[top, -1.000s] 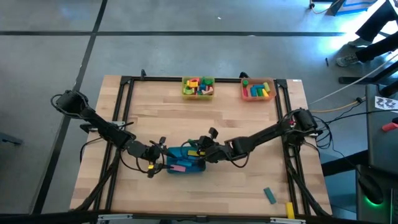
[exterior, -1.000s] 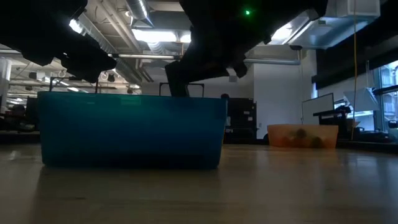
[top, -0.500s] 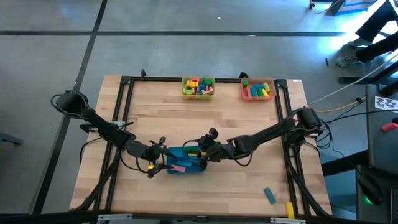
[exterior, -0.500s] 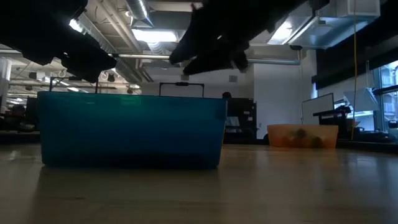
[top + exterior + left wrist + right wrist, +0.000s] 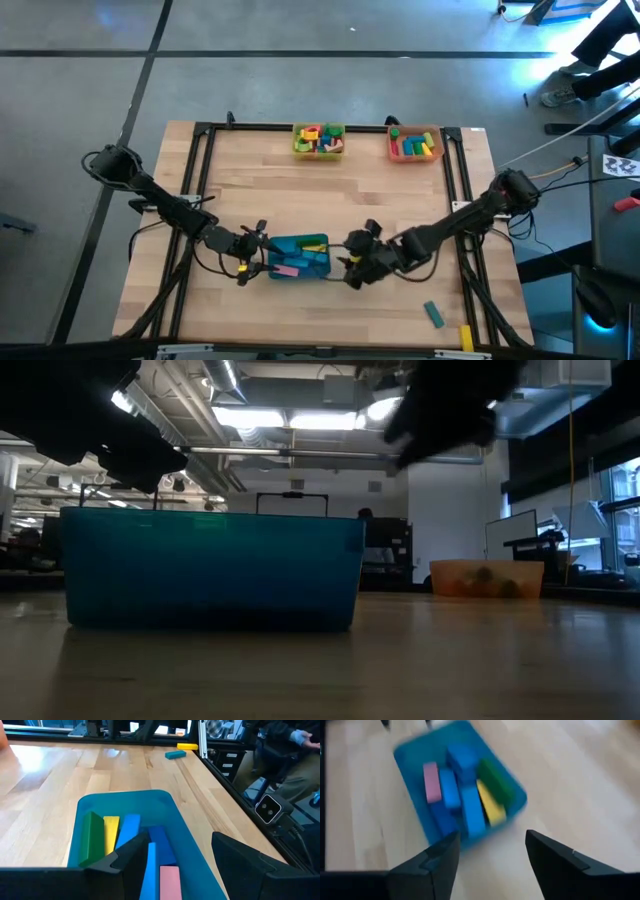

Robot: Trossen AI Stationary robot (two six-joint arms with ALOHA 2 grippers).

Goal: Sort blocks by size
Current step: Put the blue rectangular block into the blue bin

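R gripper (image 5: 352,272) has pulled back from over the teal tray (image 5: 322,266) to its 3 o'clock side; jaws wide apart, nothing held, i.e. a bar was probably just dropped. L gripper (image 5: 256,258) waits at the tray's 9 o'clock rim, jaws apart, empty. Long blocks (image 5: 131,831) lie side by side in the tray; two more blocks (image 5: 434,314) remain near the table's 5 o'clock corner, w/ other sizes in the 12 o'clock trays (image 5: 318,152).

High view straight down; low view table-level — all 4 share teal tray (image 5: 298,258).
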